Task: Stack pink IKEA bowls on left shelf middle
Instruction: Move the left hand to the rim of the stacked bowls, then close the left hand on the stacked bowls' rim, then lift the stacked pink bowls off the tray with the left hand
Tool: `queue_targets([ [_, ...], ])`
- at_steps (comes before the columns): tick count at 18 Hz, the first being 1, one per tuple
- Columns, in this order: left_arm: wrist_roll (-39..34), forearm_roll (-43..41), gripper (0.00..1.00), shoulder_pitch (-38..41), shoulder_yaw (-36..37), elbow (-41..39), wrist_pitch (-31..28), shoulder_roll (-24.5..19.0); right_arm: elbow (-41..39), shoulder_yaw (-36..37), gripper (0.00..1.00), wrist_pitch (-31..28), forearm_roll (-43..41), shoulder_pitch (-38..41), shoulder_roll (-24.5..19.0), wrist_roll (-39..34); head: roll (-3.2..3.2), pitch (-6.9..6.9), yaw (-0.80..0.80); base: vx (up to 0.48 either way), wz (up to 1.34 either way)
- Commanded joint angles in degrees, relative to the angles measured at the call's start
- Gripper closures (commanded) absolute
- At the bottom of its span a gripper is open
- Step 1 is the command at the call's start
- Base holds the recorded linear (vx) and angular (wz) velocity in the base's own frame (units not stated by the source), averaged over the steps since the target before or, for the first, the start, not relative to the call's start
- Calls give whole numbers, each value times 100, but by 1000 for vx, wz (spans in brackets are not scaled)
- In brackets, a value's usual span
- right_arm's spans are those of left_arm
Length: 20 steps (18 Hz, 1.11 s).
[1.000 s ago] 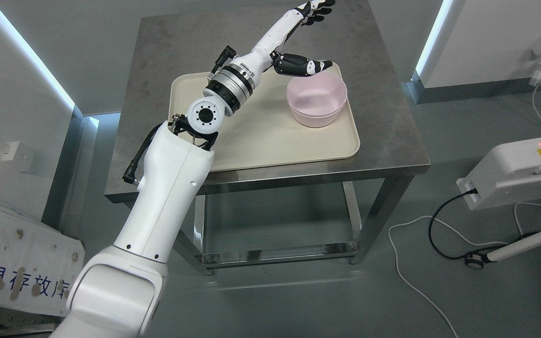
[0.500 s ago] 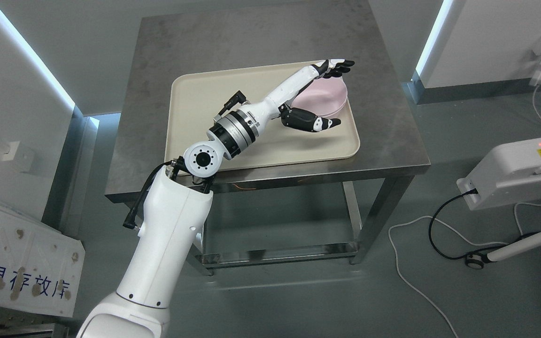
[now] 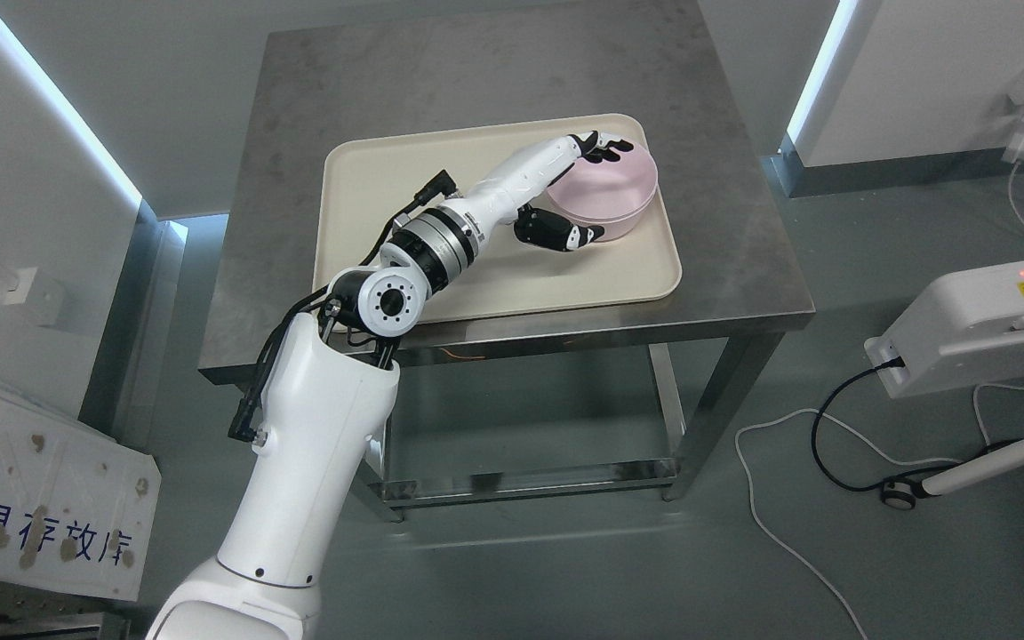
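A white board (image 3: 41,498) at lower left bears blue Chinese characters (partly readable: "存放").

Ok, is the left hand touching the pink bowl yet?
Not yet touching. The head view shows the left hand open at the pink bowl on the tray: fingers above the bowl, thumb near the near wall.
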<state>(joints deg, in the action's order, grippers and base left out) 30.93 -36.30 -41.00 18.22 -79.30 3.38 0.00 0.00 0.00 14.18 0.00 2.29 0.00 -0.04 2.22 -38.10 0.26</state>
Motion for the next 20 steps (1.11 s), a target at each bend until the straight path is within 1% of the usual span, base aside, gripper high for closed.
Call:
queue_targets([
  [1, 377, -956, 44, -128, 163, 89, 31, -100, -100, 26, 0, -3, -9, 0, 100, 4, 0, 0, 0, 0, 0],
  [3, 405, -1010, 44, -181, 427, 309, 84, -100, -100, 26, 0, -3, -9, 0, 100, 4, 0, 0, 0, 0, 0],
  [5, 405, -1045, 44, -216, 516, 433, 93, -100, -100, 26, 0, -3, -9, 0, 100, 4, 0, 0, 0, 0, 0],
  [8, 352, -1054, 50, -313, 525, 626, 110, -100, -100, 26, 0, -3, -9, 0, 100, 4, 0, 0, 0, 0, 0],
  [10, 352, -1054, 56, -313, 533, 731, 163, -100, -100, 26, 0, -3, -9, 0, 100, 4, 0, 0, 0, 0, 0],
  [13, 352, -1054, 77, -313, 393, 864, 540, -100, -100, 26, 0, -3, -9, 0, 100, 4, 0, 0, 0, 0, 0],
  [17, 352, -1046, 90, -304, 42, 890, 857, -100, -100, 26, 0, -3, -9, 0, 100, 4, 0, 0, 0, 0, 0],
  [20, 265, -1019, 93, -304, -440, 856, 1137, -100, -100, 26, 0, -3, -9, 0, 100, 4, 0, 0, 0, 0, 0],
])
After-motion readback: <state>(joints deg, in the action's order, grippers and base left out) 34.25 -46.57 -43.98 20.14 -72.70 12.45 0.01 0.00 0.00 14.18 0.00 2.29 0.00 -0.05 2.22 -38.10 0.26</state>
